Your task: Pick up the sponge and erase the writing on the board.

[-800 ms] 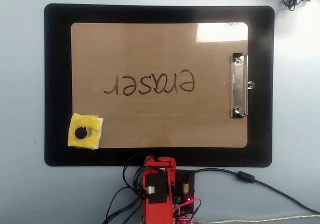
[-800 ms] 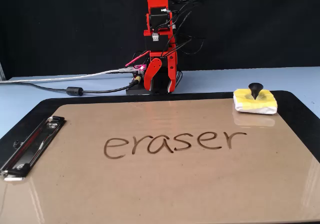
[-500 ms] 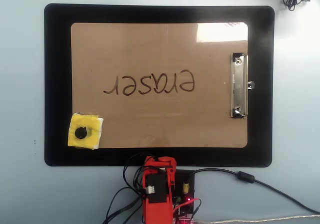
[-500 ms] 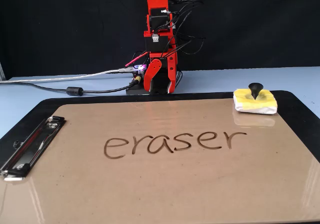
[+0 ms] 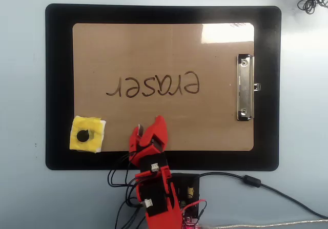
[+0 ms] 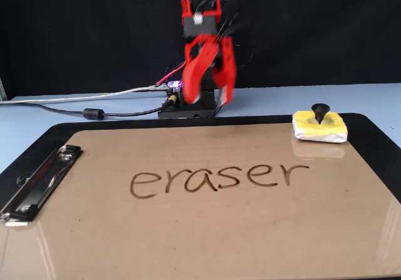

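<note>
Left of the claw (image 5: 147,127) (jaws spread, empty) in the overhead view lies the sponge (image 5: 87,134), apart.

Your arm (image 5: 154,193) is bright red plastic throughout, built from blocky segments with black servo bodies set between them. Small white connector plugs sit on its upper faces in the overhead view. Thin black wires loop alongside the segments (red ones show near the base too). Your gripper (image 6: 208,98) has two red tapering fingers, blurred in the fixed view.
</note>
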Controlling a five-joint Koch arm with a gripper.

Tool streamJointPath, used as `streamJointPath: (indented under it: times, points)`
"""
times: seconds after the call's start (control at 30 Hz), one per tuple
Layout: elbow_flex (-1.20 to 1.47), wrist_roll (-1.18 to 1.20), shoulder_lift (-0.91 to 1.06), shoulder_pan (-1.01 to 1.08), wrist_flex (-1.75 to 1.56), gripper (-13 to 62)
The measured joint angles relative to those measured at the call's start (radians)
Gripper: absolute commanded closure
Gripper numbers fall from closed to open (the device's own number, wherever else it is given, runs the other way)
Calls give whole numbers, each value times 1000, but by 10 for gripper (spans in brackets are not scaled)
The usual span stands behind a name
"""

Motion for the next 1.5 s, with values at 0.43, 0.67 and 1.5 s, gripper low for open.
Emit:
streamJointPath:
  times: [0.43, 0.67, 1.5]
  points:
    - [356, -307, -199, -640, -963, 156]
    - [368, -308, -529, -701, -1342, 154]
    - [373, -376, -703, -607, -1520, 574]
